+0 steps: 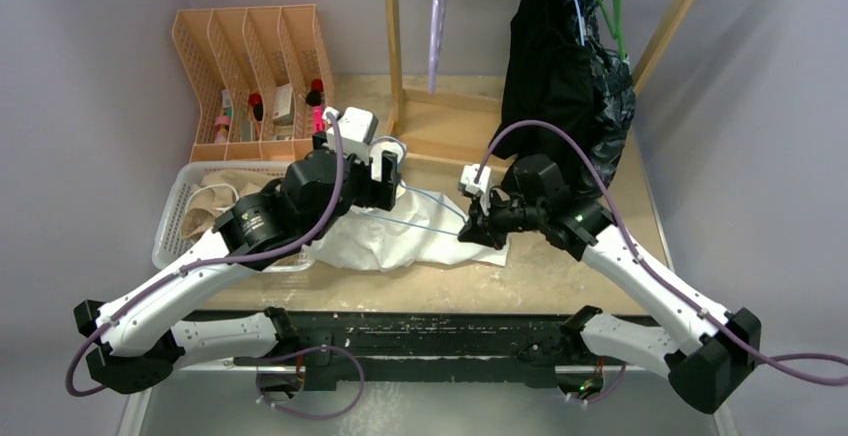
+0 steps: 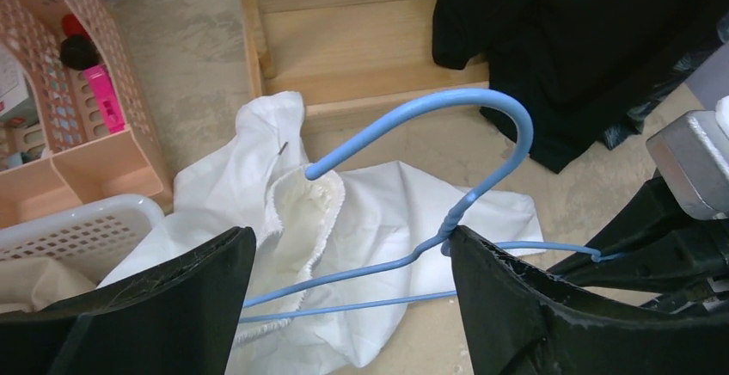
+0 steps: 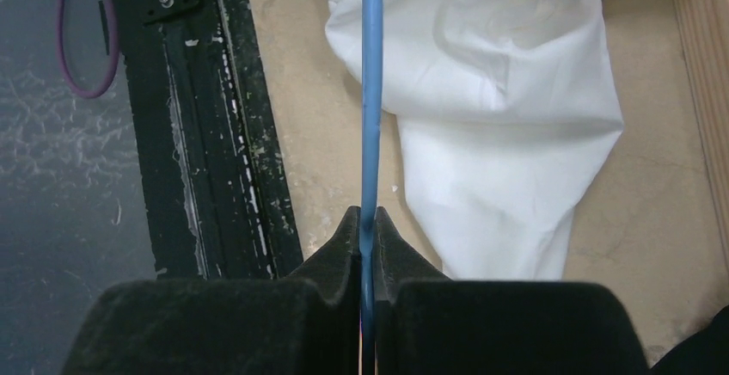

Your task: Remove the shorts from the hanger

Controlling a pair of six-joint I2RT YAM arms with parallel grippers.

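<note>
Right jaws pinching blue hanger (image 3: 371,91), left jaws spread about its neck, white shorts (image 1: 390,236) near table (image 1: 540,281) front edge

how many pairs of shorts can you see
4: white shorts on the table, tan shorts in the white basket, black shorts and dark patterned shorts hanging on the rack. Others may be hidden behind them.

Crumpled white shorts (image 1: 390,241) lie on the table (image 1: 540,278), blue wire hanger (image 2: 523,130) across them
</note>
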